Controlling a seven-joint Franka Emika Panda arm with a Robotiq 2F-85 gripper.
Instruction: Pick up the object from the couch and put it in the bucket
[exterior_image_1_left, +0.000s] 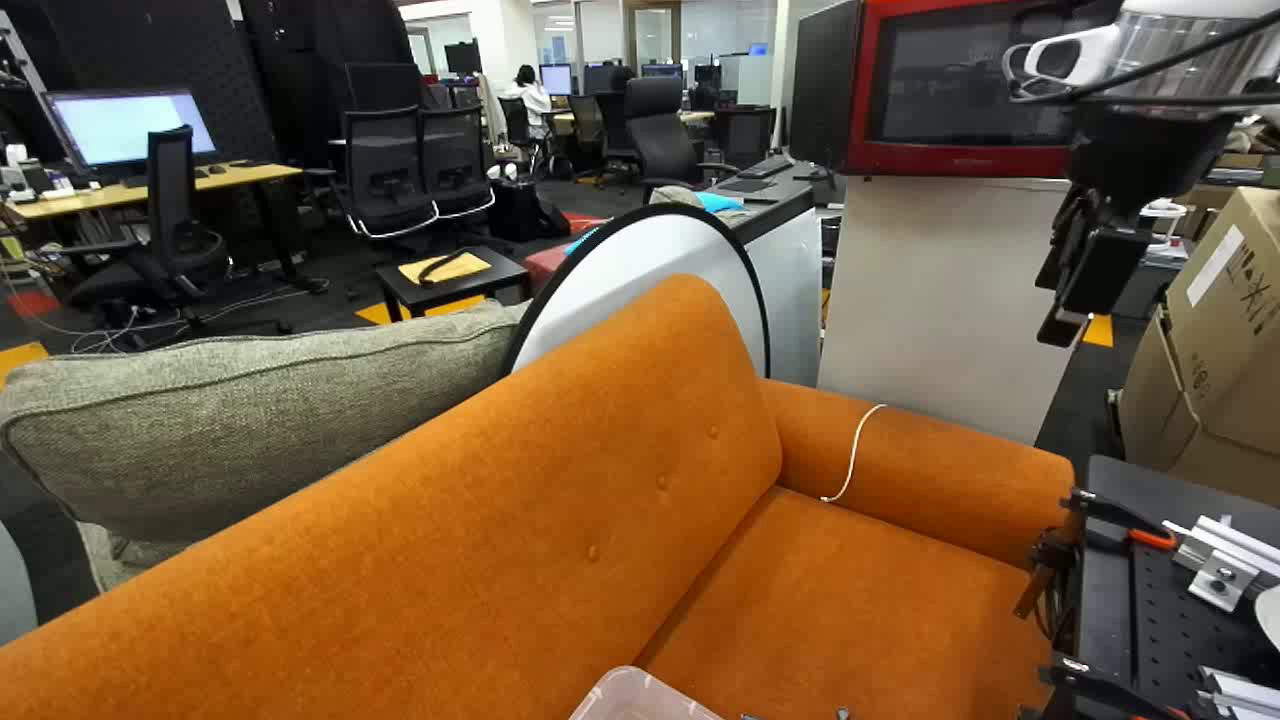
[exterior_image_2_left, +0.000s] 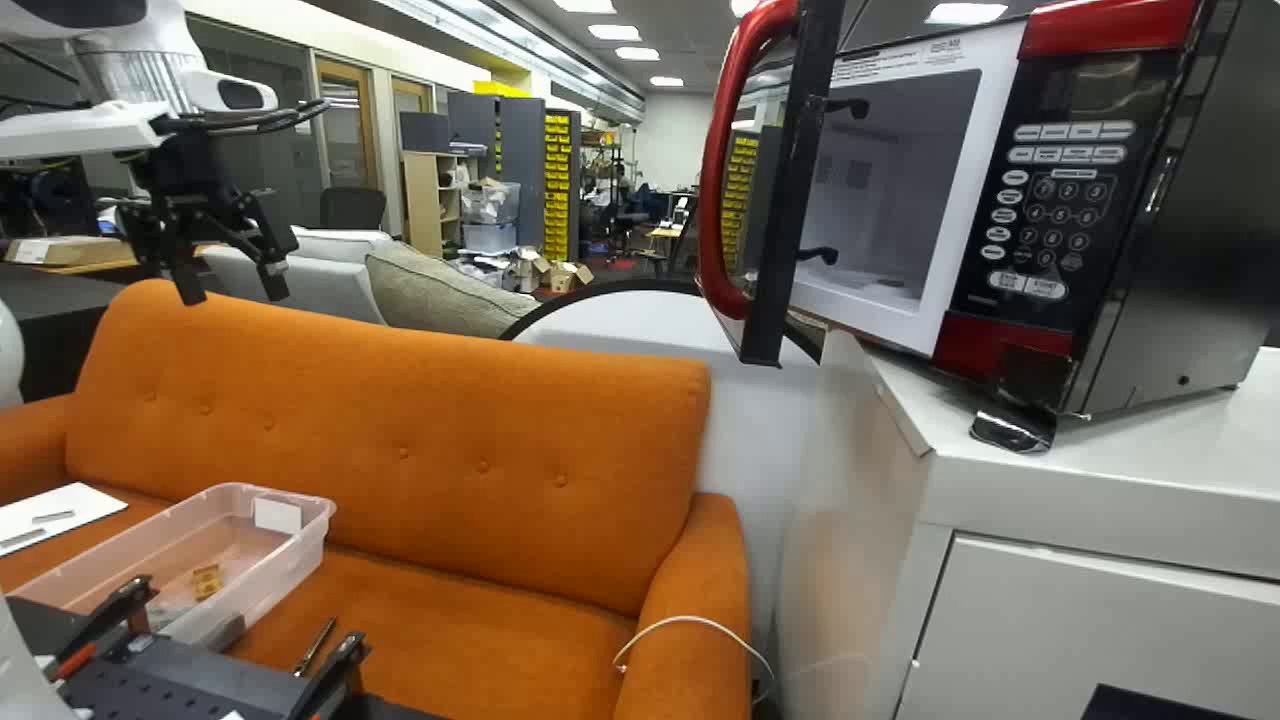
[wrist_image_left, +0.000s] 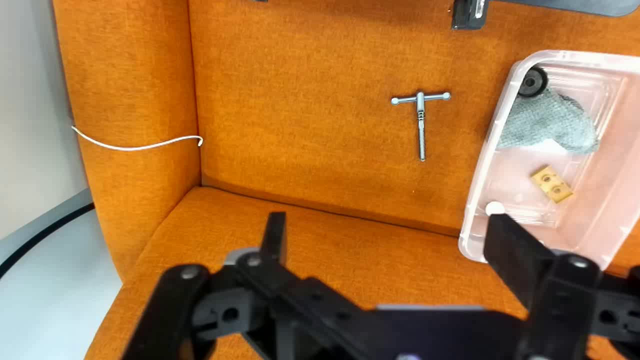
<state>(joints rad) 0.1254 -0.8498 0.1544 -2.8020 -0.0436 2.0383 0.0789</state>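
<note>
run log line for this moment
pincer: open, holding nothing | T-handled tool: on couch seat, outside bin | white cord: across armrest | yellow block: in bin

Bright, mostly even light is cast from overhead, and the ceiling panels (exterior_image_2_left: 613, 32) are burnt out to plain white in an exterior view. A screen (exterior_image_1_left: 135, 125) is washed out to a pale glow. The couch (exterior_image_1_left: 480, 540) is fully lit in both exterior views, with shade held along its seams. Highlights are carried by the glossy microwave (exterior_image_2_left: 1040, 200), whose inside is left grey and dim. Fine detail in the far room (exterior_image_2_left: 690, 130) is lost to softness. In the wrist view the gripper (wrist_image_left: 390, 240) is blurred and nearly black, while the tool (wrist_image_left: 420, 120) is sharply rendered and the tub (wrist_image_left: 590, 57) is rimmed with pale highlights.
</note>
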